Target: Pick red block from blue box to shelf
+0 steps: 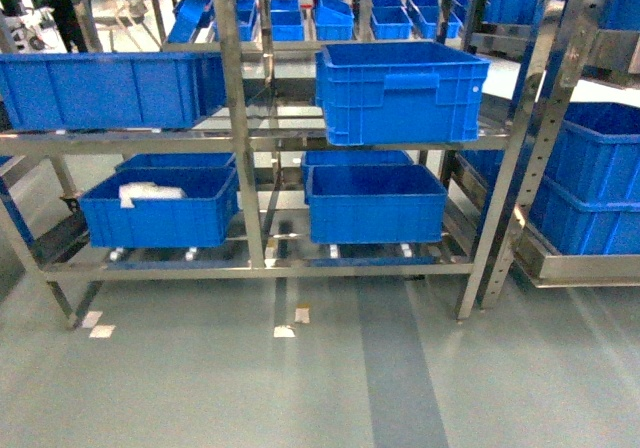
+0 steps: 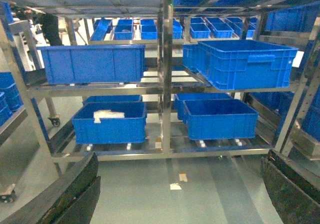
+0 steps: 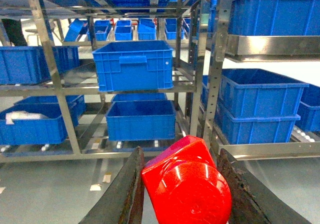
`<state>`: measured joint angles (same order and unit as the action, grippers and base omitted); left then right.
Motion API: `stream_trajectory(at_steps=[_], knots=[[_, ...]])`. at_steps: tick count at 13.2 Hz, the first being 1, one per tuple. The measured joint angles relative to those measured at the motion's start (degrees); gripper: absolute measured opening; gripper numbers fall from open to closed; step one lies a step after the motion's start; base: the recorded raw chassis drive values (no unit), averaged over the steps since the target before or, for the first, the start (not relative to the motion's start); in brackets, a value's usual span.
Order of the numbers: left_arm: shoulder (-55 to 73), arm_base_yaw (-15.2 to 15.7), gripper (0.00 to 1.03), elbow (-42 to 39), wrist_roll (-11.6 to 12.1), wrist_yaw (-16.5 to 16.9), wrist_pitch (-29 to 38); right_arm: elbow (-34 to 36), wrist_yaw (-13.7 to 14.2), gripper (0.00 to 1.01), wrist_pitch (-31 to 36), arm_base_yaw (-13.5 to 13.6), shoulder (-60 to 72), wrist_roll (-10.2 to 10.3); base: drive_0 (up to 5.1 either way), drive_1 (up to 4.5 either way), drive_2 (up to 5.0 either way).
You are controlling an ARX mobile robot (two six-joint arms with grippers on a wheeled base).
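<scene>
Open room: a bare grey-green floor [image 1: 330,378] lies between the robot and the shelf [image 1: 235,118]; a few pale tape marks [image 1: 285,331] lie near the shelf's front feet.
Edges: the shelf's steel uprights and front rails frame each bay; the dark blue crate [image 1: 400,90] on the middle tier, right bay, overhangs the front rail.
Right tool: the right tool [image 3: 182,184] has its two dark fingers [image 3: 122,194] closed against the sides of the red block [image 3: 185,184].
Red block: held between those fingers, stud end toward the wrist camera, well apart from the shelf, in front of its right bay.
Left tool: the left tool [image 2: 180,194] stands wide open, nothing between its fingers, facing the shelf.
Count, head view: two crates on the middle tier, two front crates on the bottom tier; the bottom left crate [image 1: 160,208] holds something white [image 1: 150,192].
Beside: a second rack [image 1: 585,178] with stacked blue crates stands to the right.
</scene>
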<state>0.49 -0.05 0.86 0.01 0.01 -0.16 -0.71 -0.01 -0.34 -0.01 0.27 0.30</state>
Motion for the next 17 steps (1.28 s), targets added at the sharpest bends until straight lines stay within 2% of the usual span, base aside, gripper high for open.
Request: stream_trajectory(at_steps=[17], knots=[[0.0,0.04,0.98,0.0,0.0,-0.07,-0.02,0.0,0.0,0.35,0.07,0.0,0.0,0.0,0.6,4.57,-3.8]])
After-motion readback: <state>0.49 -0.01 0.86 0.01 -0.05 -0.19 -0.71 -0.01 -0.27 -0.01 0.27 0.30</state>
